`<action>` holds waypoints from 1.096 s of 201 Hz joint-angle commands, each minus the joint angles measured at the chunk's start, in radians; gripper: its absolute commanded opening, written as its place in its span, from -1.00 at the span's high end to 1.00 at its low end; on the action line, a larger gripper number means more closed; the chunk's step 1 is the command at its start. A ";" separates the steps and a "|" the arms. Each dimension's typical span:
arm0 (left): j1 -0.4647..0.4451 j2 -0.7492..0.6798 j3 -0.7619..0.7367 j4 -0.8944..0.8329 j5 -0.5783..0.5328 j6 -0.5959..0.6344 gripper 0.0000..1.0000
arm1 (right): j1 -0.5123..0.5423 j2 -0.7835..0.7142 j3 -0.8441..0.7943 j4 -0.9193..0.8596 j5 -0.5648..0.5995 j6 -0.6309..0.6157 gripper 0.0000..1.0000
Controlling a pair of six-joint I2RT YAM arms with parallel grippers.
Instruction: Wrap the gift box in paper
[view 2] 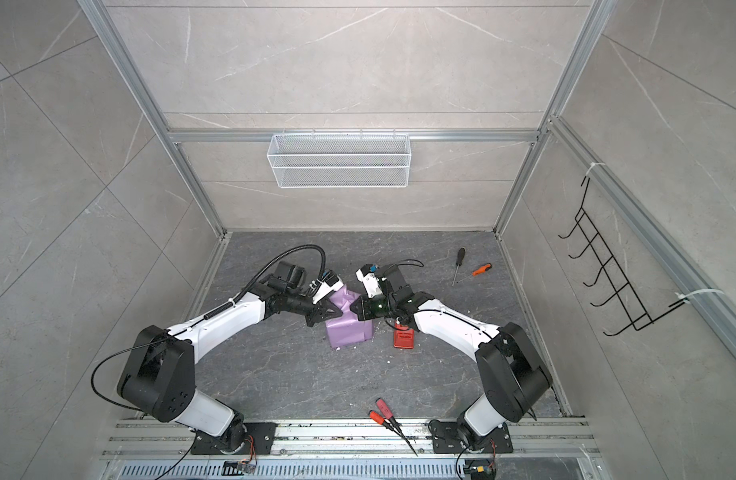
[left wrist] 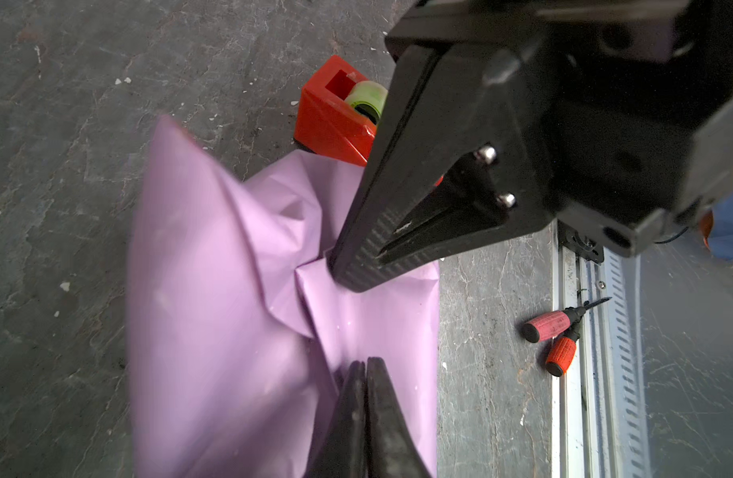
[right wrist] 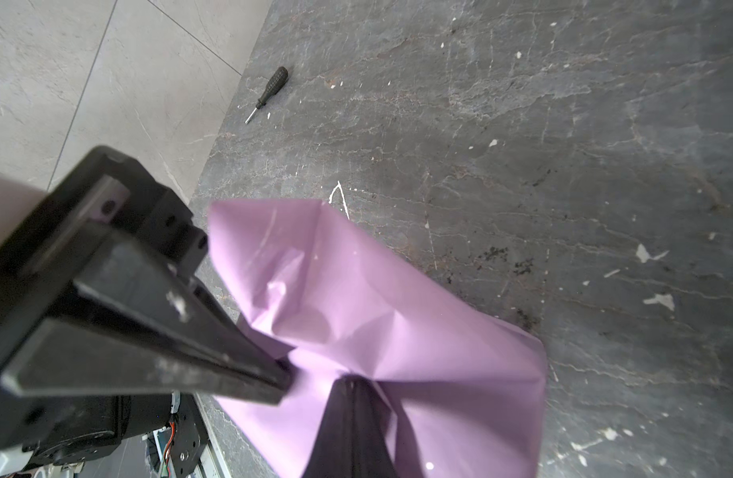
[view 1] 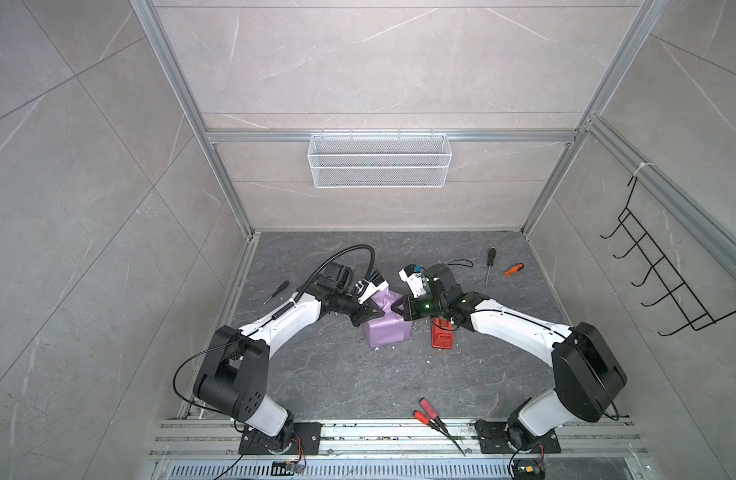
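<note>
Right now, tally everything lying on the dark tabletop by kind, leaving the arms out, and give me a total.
Black-handled screwdrivers: 2
Orange-handled screwdriver: 1
Red-handled screwdrivers: 2
Red tape dispenser: 1
Lilac paper, folded into a bundle whose contents are hidden: 1
Total: 7

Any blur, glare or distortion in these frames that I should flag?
In both top views: sharp, evenly lit, walls splayed by the wide lens. Left wrist view: the paper smears along one edge, mild sheen; tape dispenser crisp. Right wrist view: left gripper out of focus, floor sharp.
</note>
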 commanded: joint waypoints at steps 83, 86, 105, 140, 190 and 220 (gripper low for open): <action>0.240 0.159 0.318 -0.099 0.147 -0.160 0.57 | -0.002 -0.003 -0.066 -0.103 0.058 0.007 1.00; 0.236 0.172 0.316 -0.083 0.152 -0.179 0.57 | -0.003 -0.004 -0.066 -0.103 0.058 0.007 1.00; 0.194 0.239 0.321 -0.074 0.168 -0.194 0.55 | -0.004 -0.003 -0.062 -0.112 0.062 0.007 1.00; 0.143 0.328 0.324 -0.097 0.245 -0.217 0.51 | -0.002 0.002 -0.060 -0.109 0.071 0.012 1.00; 0.100 0.246 0.191 -0.076 0.314 -0.229 0.41 | -0.002 0.025 -0.035 -0.127 0.063 -0.002 1.00; 0.100 0.188 0.146 -0.088 0.300 -0.229 0.40 | -0.002 0.031 -0.034 -0.132 0.043 -0.004 1.00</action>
